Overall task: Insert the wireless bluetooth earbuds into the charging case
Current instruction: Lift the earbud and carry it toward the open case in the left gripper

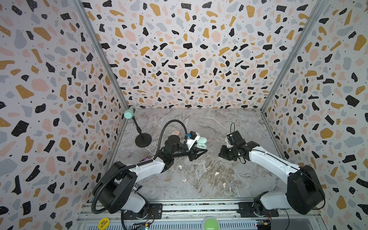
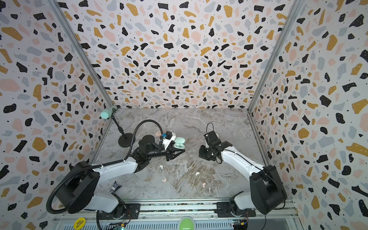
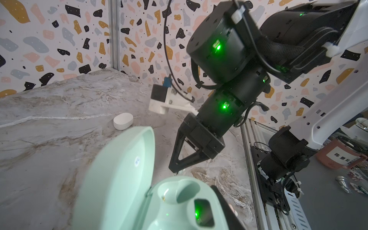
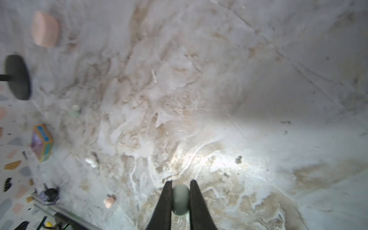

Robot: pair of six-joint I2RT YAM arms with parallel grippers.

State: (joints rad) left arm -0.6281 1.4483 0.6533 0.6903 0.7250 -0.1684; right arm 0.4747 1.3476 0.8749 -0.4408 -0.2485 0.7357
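Note:
My left gripper is shut on a mint green charging case, which it holds above the table with the lid swung open. One socket shows empty in the left wrist view. A mint green earbud sits between the fingers of my right gripper, which is shut on it. That gripper hangs to the right of the case and apart from it. Two white earbuds and two pink earbuds lie loose on the marble in front.
A closed pink case lies behind the left arm, and a closed white case sits farther back. A black microphone stand stands at the left. A small colourful box is near the left wall.

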